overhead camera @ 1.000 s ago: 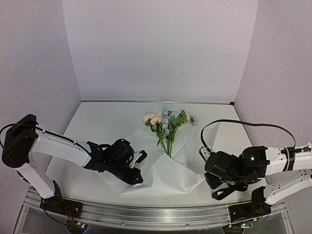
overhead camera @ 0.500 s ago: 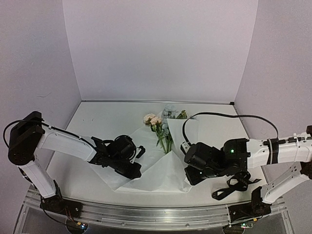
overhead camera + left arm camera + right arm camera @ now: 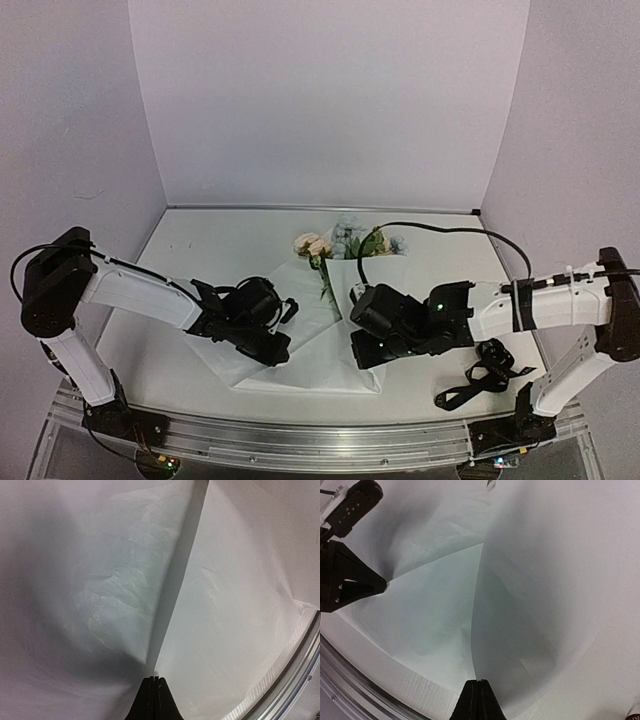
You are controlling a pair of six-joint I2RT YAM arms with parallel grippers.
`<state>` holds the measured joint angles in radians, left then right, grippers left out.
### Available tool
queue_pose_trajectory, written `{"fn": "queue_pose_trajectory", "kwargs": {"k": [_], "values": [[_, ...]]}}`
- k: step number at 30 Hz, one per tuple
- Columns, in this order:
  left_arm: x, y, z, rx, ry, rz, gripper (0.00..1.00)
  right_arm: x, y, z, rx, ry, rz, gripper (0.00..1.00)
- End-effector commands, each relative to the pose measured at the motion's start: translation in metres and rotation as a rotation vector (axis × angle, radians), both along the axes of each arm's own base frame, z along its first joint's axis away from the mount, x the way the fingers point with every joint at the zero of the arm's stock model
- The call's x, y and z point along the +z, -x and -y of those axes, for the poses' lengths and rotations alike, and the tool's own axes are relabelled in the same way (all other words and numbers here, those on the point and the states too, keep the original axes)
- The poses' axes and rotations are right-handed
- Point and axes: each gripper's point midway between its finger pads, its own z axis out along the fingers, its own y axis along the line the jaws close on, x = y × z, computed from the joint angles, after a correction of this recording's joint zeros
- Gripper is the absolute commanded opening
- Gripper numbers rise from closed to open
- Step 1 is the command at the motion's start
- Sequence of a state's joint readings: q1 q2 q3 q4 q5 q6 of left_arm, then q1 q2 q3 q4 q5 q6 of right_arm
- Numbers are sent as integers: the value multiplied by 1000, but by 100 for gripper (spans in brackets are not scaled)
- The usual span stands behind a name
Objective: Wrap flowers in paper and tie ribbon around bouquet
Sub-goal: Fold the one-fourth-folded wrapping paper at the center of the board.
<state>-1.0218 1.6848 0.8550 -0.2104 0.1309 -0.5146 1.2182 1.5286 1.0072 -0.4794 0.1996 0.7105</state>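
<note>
The white paper [image 3: 318, 345] lies in the middle of the table, its right side folded up and leftward over the stems of the flowers [image 3: 343, 240]. The peach and pale blue blooms, green leaves and some stems show beyond the fold. My right gripper [image 3: 362, 350] is shut on the paper's folded right edge [image 3: 520, 605], with the jaws [image 3: 478, 682] pressed together. My left gripper [image 3: 282, 352] is shut on the edge of the paper's folded-up front flap, its fingertips [image 3: 155, 678] pinching a crease. The black ribbon [image 3: 478, 378] lies loose on the table at the right, on the near side of the right arm.
An aluminium rail [image 3: 300, 440] runs along the table's near edge, close to the paper's front corner. White walls close off the back and both sides. In the right wrist view the left gripper [image 3: 350, 585] shows at the paper's far side.
My right gripper has swept leftward with the paper's right side, folding it over the flower stems. The left gripper has finished shutting on the front flap's edge and barely moved.
</note>
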Motion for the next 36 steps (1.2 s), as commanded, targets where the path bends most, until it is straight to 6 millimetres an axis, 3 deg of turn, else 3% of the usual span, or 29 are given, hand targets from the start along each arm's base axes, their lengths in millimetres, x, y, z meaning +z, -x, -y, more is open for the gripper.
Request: {"fn": "queue_pose_trajectory", "kwargs": {"k": [1,9,17,21,27,32,36], "values": [[13,-13,8,-5,17,55,0,10,-9,-45,-10,-181,-27,0],[15,-15,14,-24,27,63,0,-29,-9,-77,-11,-373,-140,0],[21,-19,19,-17,30,65,8,-45,-7,-75,-7,-391,-180,0],[33,-24,16,21,35,84,23,-49,-8,-77,-15,-417,-193,0],[67,-46,10,101,144,86,45,-51,-8,-79,-10,-447,-216,0],[75,-63,17,100,213,66,58,-49,-9,-82,-11,-488,-241,0],[70,-72,29,86,255,43,66,-48,-9,-83,-11,-502,-255,0]]}}
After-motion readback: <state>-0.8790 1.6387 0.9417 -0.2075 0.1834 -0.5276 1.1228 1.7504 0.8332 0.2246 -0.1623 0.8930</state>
